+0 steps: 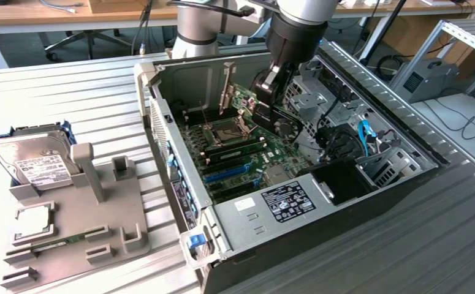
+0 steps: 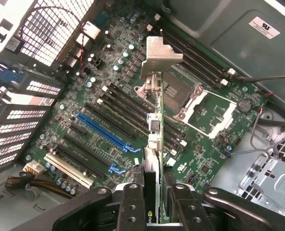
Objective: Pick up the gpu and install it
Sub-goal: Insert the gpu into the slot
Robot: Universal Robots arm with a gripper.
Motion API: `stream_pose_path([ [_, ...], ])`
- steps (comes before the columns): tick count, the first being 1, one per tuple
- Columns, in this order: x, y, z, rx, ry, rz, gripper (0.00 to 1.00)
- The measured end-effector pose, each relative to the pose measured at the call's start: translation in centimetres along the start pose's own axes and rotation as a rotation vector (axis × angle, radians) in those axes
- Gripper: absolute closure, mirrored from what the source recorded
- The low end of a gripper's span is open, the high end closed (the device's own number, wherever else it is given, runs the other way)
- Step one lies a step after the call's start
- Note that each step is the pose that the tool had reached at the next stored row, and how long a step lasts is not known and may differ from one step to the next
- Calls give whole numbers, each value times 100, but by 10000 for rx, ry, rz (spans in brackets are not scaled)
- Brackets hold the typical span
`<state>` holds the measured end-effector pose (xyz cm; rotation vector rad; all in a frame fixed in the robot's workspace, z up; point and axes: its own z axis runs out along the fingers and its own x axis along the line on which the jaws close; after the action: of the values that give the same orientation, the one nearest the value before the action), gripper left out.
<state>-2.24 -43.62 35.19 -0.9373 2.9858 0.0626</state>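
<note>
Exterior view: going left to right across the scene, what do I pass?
In order: hard drive → computer case's perforated side wall → gripper holding the gpu inside the case → blue cable → grey box.

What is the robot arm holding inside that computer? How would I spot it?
Find the open computer case, its green motherboard exposed. Over that board the gripper clamps the gpu, a thin black card held on edge. Unlike the slots fixed to the board below, it ends in a silver metal bracket.
</note>
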Motion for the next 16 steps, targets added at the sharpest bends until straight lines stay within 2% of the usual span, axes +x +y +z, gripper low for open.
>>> stream_pose_path([
  [16, 0, 0, 2, -7, 11, -311, 74],
])
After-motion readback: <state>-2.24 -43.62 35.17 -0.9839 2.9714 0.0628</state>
